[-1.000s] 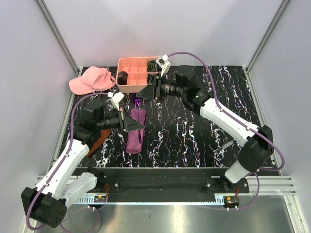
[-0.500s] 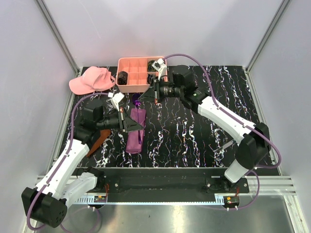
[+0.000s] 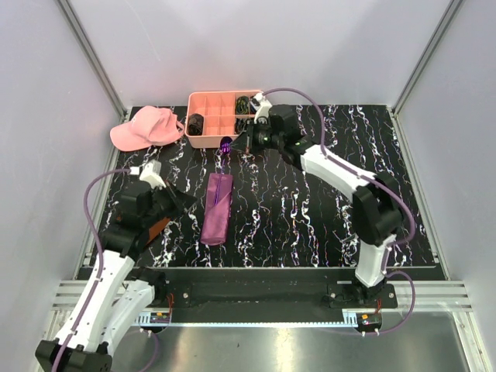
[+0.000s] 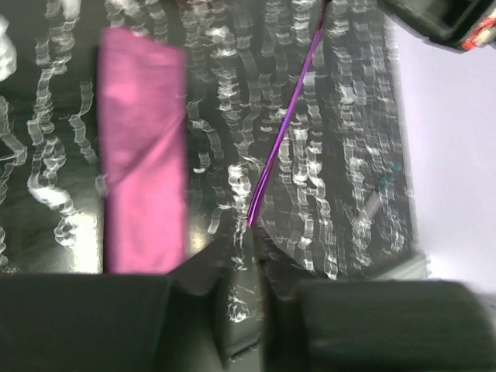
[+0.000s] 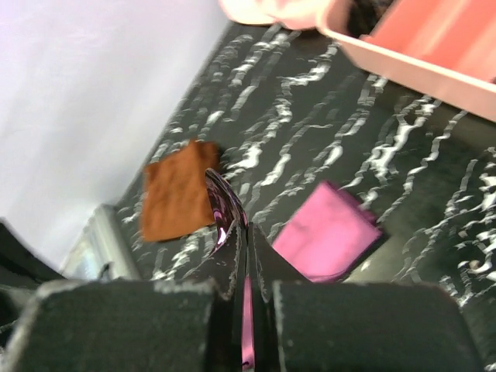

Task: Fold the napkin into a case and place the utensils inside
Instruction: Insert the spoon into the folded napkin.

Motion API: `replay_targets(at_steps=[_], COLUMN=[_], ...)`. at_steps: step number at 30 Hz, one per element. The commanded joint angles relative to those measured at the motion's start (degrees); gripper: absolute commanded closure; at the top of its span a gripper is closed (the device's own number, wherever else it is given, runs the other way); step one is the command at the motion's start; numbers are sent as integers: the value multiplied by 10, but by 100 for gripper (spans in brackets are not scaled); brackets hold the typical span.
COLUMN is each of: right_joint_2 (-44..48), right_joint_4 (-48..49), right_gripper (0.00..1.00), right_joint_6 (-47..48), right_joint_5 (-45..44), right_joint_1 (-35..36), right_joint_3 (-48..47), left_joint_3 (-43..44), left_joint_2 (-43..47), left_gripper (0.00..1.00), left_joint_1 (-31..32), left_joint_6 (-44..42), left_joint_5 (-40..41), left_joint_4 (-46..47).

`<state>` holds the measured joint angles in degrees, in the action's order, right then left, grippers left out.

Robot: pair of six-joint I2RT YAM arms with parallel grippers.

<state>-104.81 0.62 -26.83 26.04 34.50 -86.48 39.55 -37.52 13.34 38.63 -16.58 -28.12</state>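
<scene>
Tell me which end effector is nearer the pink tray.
Right. The right end effector hangs by the tray's near wall; the left end effector sits farther off, beside the napkin.

- The top external camera looked steeply down from above and behind the arm bases, far enough back to take in the whole bench (image 3: 325, 209) around the napkin (image 3: 216, 211).
- The left wrist camera sat low and close beside the napkin (image 4: 143, 155), looking over its end effector (image 4: 246, 260); its picture was blurred.
- The right wrist camera looked past its end effector (image 5: 246, 252) from beyond the napkin (image 5: 325, 232), higher up.
- All three views shared the napkin.
</scene>
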Motion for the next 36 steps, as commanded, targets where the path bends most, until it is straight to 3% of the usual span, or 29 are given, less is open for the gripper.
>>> replay_targets(at_steps=[1, 8, 18, 36], right_joint_2=[-66, -180, -240, -254], right_joint_4=[51, 32, -3, 25], right_gripper=[100, 100, 100, 100], right_joint_6=[28, 50, 96, 113], right_joint_5=[-15, -8, -23, -24], right_joint_1=[-4, -17, -21, -11], right_joint_3=[-57, -156, -213, -187], left_joint_3=[-77, -172, -215, -214], left_joint_2=[-19, -69, -102, -104], left_gripper=[97, 100, 100, 100], left_joint_1=[0, 0, 0, 0], left_joint_6=[24, 37, 39, 45], left_joint_5=[67, 2, -7, -53], left_joint_4=[32, 154, 211, 169])
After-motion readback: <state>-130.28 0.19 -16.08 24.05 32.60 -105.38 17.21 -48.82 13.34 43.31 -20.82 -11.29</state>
